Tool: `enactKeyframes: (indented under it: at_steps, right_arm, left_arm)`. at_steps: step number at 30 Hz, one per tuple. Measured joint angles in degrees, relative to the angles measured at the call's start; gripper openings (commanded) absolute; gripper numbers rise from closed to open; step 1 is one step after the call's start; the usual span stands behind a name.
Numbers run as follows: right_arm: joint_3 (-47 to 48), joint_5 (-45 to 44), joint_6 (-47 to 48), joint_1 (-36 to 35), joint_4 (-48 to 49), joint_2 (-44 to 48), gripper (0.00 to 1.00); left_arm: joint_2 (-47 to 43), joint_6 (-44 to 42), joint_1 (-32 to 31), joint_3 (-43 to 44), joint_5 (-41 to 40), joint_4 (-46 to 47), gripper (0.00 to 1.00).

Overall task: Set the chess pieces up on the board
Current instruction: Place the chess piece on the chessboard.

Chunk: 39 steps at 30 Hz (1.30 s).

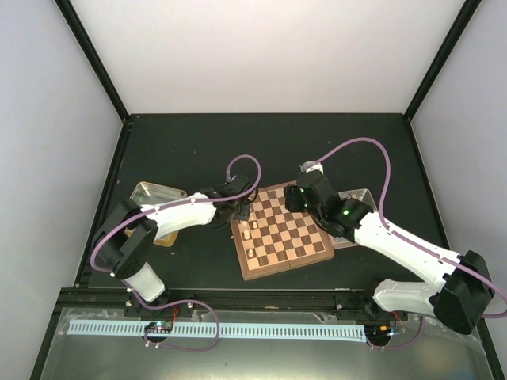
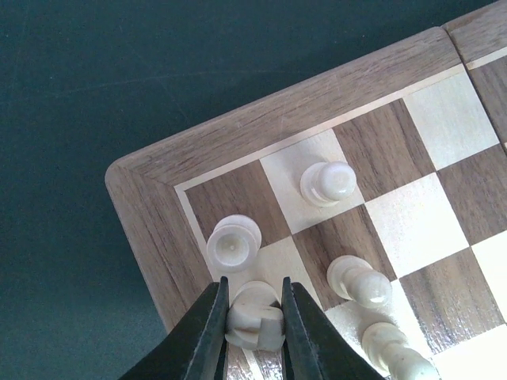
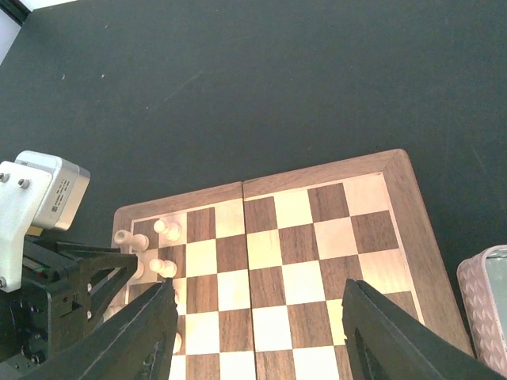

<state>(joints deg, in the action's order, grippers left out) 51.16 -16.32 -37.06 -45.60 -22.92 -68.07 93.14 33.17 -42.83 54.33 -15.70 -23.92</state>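
Left gripper (image 2: 253, 305) places a pale piece (image 2: 255, 326) at the board's (image 1: 297, 233) left edge.

Its fingers pinch a pale chessman just inside the board's rim, beside the corner square. Four more pale pieces (image 2: 327, 182) stand on squares close to that corner. The right gripper (image 3: 257, 317) hangs over the middle of the board, fingers spread wide and holding nothing. By my reading the task is at an early stage: only this handful of pale men sits on the board, all at its left side. No dark men show on it, and the remaining squares are bare, so most of the setup remains.
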Motion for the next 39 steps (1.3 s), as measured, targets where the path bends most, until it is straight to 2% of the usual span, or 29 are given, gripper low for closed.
enactKeyframes:
  at_steps: [6, 15, 24, 39]
  right_arm:
    - [0.0, 0.39, -0.37, 0.0, -0.04, -0.42, 0.58]
    - [0.0, 0.76, -0.39, 0.0, -0.04, -0.5, 0.58]
    - [0.0, 1.16, -0.42, 0.0, -0.02, -0.5, 0.58]
    - [0.26, 2.71, -0.33, 0.0, 0.15, -1.05, 0.56]
  left_arm:
    - [0.85, -0.02, 0.0, 0.76, -0.17, 0.48, 0.2]
    - [1.75, -0.15, 0.0, 0.83, -0.17, 0.81, 0.34]
    - [1.36, -0.15, 0.0, 0.83, -0.11, 0.37, 0.35]
    - [-5.01, -0.04, 0.94, 0.83, 1.31, -0.66, 0.36]
